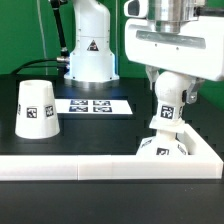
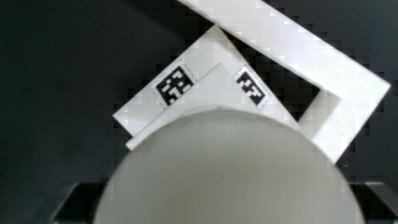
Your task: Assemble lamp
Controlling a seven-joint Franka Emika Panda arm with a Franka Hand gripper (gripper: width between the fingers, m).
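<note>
My gripper is shut on the white round-headed bulb and holds it upright over the lamp base. The bulb's lower end is at the base's middle; I cannot tell whether it is seated. The base sits in the corner of the white L-shaped wall at the exterior view's right. In the wrist view the bulb's round head fills the foreground, with the tagged base beyond it. Dark fingers show on either side of the bulb. The cup-like shade stands alone at the exterior view's left.
The marker board lies flat between the shade and the gripper. The white robot pedestal stands at the back. The white wall also runs along the table's front edge and shows in the wrist view.
</note>
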